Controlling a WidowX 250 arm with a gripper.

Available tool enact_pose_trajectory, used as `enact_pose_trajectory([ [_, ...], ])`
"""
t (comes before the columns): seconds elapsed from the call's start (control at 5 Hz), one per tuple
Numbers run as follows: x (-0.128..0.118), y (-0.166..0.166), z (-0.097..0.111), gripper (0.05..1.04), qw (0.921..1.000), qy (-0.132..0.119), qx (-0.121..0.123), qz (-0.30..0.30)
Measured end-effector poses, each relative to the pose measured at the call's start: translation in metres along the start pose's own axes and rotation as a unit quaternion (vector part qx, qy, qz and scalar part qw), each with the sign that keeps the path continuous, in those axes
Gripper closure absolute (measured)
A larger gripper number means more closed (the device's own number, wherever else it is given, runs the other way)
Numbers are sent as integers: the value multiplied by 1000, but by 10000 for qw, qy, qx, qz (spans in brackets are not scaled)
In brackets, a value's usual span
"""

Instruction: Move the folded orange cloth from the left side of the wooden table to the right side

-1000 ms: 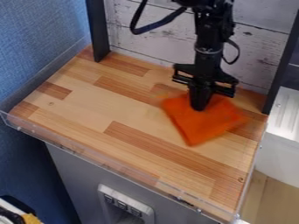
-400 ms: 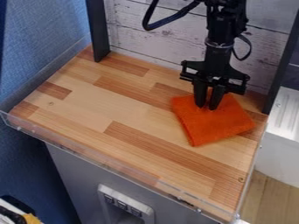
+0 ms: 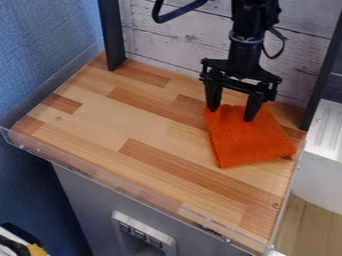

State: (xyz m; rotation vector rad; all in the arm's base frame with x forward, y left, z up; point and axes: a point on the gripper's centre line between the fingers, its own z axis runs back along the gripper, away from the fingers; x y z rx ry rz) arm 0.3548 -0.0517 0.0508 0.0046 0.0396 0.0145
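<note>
The black claw (image 3: 231, 114) hangs down over the back edge of an orange cloth (image 3: 247, 140). Its two fingers are spread wide, with a bit of the cloth showing between them. I cannot tell if the tips touch it. The cloth lies folded on the wooden counter (image 3: 100, 125), near the back right corner. A white wooden wall (image 3: 174, 45) stands behind, and a clear rim (image 3: 127, 187) runs along the front of the counter.
</note>
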Motion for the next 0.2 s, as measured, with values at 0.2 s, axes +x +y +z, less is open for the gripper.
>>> enact_pose_trajectory([
  [0.2,-5,7,10,89,9999,-86,6,-71],
])
